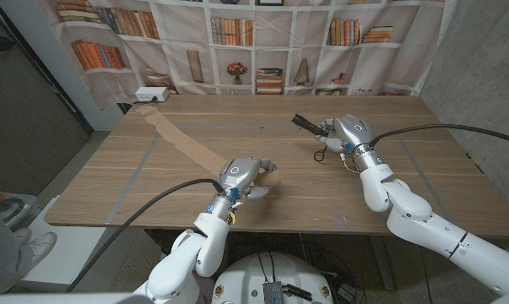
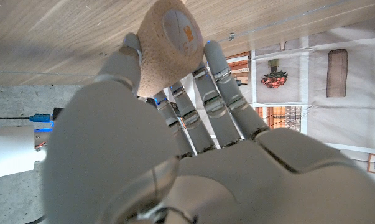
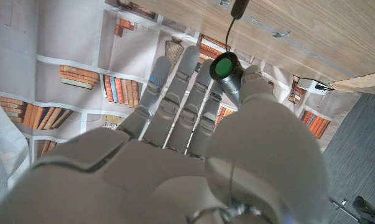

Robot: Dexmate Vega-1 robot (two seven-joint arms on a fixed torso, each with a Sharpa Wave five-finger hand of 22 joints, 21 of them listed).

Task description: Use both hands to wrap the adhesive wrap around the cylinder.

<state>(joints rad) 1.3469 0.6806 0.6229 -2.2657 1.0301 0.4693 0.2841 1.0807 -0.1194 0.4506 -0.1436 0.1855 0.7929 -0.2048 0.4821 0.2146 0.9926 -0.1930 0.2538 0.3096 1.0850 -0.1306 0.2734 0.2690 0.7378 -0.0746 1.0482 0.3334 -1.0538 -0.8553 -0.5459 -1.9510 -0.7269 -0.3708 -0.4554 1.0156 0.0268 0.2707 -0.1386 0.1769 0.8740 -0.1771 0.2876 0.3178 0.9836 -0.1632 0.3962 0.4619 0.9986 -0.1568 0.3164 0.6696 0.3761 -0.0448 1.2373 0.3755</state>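
Bare wood lies open across the table (image 1: 423, 177) middle between the two hands and along the near edge. A strip of adhesive wrap (image 1: 185, 142) runs diagonally from the far left corner toward the left hand (image 1: 244, 176), barring that side. A white box (image 1: 148, 95) stands at the far left corner.

From the head view my left robot hand (image 1: 241, 177) covers most of the roll of adhesive wrap (image 1: 272, 179), so I see just its end past the fingers. In the left wrist view the roll's lower half shows between the thumb and fingers. The unrolled strip (image 1: 183, 143) disappears under that hand, and I cannot tell where it joins the roll. My right robot hand (image 1: 343, 133) hides the near end of the black cylinder (image 1: 305, 122); the small loop (image 1: 320, 155) hanging from it by a cord (image 1: 406, 169) is too small to identify.
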